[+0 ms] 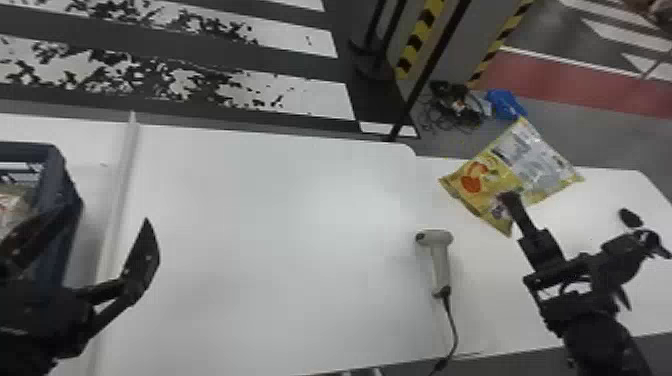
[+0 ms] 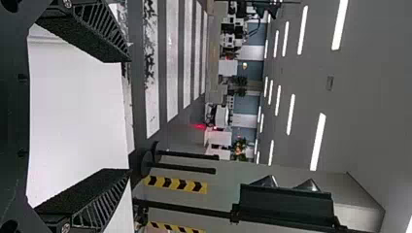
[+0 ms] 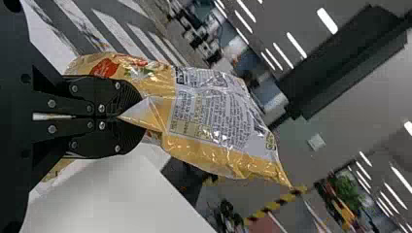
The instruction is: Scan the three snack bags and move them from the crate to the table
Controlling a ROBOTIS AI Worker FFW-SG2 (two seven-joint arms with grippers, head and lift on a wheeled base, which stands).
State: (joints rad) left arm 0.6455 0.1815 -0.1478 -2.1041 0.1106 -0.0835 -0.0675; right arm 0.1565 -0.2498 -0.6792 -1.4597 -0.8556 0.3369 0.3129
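A yellow snack bag (image 1: 530, 160) hangs pinched between the closed fingers of the right gripper (image 1: 509, 199) at the upper right of the head view, above the white bench (image 1: 275, 215). The corded scanner (image 1: 441, 260) lies right of center. At lower left, the left gripper (image 1: 110, 215) holds its fingers wide, near the blue crate (image 1: 56, 167) at the frame's left edge, a package (image 1: 12, 206) partly visible inside.
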